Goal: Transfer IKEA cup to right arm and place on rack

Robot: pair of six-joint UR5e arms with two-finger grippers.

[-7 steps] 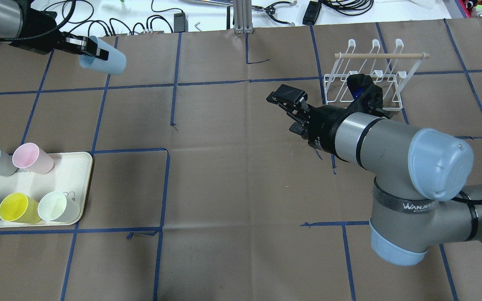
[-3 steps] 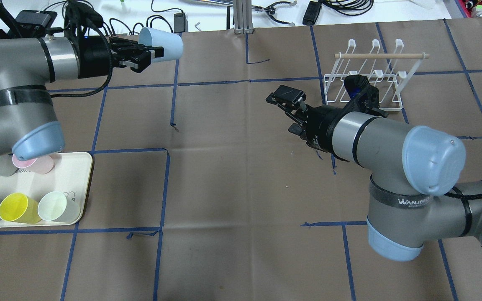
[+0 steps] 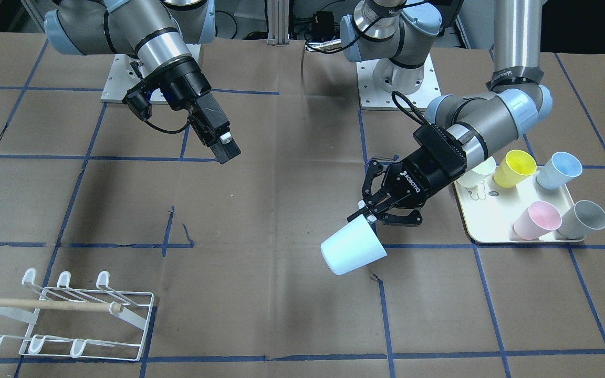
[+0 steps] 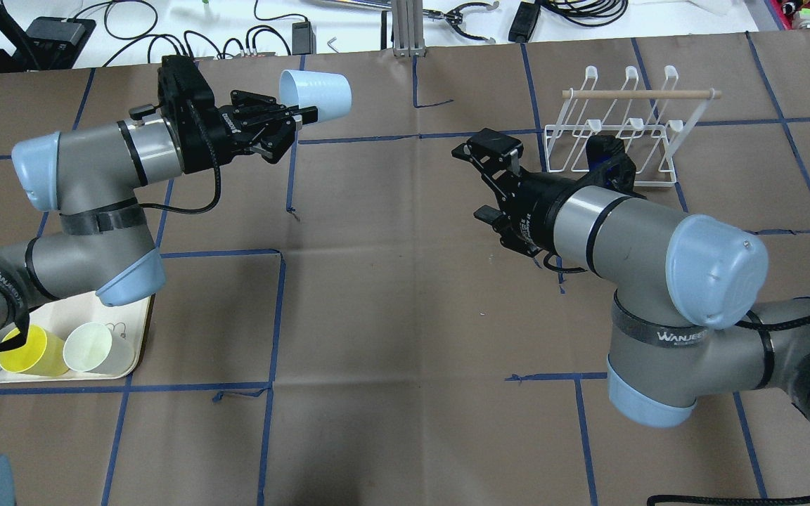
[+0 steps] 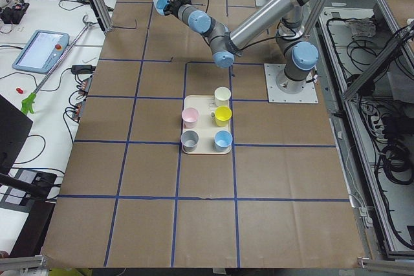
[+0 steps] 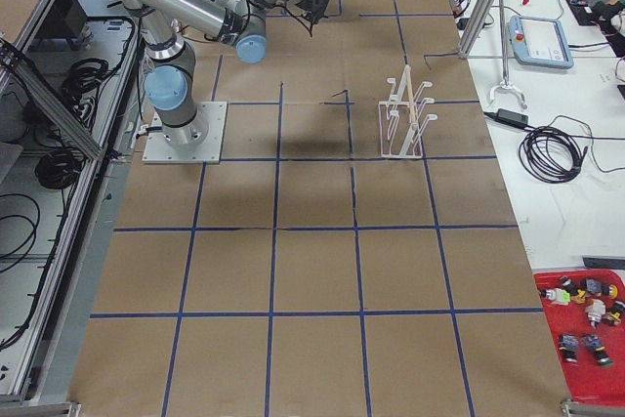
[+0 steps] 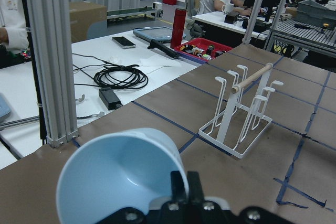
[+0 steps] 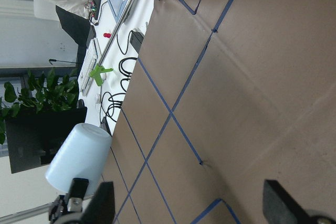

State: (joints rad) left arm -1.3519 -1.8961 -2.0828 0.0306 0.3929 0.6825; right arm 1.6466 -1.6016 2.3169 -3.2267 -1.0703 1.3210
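One left hand (image 4: 300,117) aloft (cup (image 4: 317,94) sideways)

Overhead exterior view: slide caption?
Left hand holds a pale blue cup toward the open right hand beside the rack.

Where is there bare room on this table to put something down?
Bare: the brown paper between the tray and the rack. Crowded: the tray, holding five cups, and the air above the middle, where the left gripper holds a pale blue cup facing the open right gripper.
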